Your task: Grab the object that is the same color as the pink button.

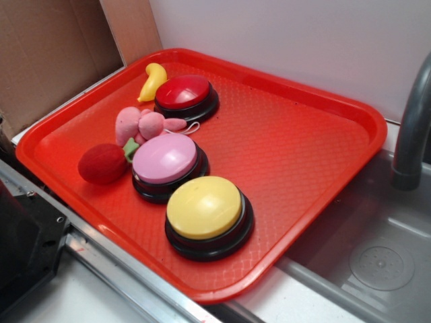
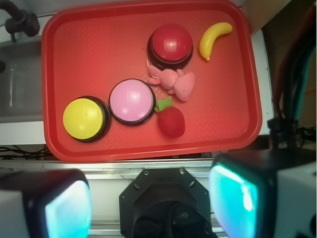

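Reach not yet begun, by the look of it. In the wrist view the gripper (image 2: 151, 208) hung high above the scene, its two fingers (image 2: 67, 210) blurred at the lower left and lower right of the frame, set well apart with nothing between them. It did not show in the exterior view.

The red tray (image 2: 218, 59) filled the upper part of the wrist frame. The pink button (image 2: 131, 100) sat near frame centre, with the yellow button (image 2: 84, 118) to its left and the red button (image 2: 171, 43) above and to its right. The pink plush toy (image 2: 174, 82) lay between the pink and red buttons, just right of centre, close to both; I could not tell if it touched them. The strawberry (image 2: 171, 120) sat just below it, the banana (image 2: 213, 38) toward the upper right.

Judgement: the next move called for descending toward the pink plush while keeping the fingers clear of both domes and the strawberry's leaf. The tight spacing was the risk.
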`<state>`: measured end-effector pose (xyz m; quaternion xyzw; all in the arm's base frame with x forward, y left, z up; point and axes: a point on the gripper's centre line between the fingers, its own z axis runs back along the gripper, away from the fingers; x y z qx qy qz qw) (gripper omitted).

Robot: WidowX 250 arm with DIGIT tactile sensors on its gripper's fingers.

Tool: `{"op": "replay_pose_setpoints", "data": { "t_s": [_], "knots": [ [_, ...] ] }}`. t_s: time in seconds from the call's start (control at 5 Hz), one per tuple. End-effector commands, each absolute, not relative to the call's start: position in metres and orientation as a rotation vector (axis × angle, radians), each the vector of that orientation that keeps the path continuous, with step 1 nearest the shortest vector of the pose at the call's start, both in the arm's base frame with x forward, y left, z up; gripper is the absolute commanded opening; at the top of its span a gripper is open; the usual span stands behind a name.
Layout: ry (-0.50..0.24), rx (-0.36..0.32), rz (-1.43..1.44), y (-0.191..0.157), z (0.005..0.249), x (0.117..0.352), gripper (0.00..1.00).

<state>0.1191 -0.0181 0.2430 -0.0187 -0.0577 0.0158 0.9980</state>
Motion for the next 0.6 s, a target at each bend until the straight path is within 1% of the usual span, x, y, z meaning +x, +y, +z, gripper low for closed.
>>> {"op": "replay_pose_setpoints", "data": {
  "t_s": [0.0, 0.2, 0.4],
  "knots": [
    [-0.116, -0.037, 0.032, -0.018, 0.243, 0.119, 1.0],
    [-0.126, -0.079, 0.163, -0.006, 0.232, 0.135, 1.0],
    [-0.1, -0.126, 0.281, 0.01, 0.221, 0.15, 1.0]
  ]
}}
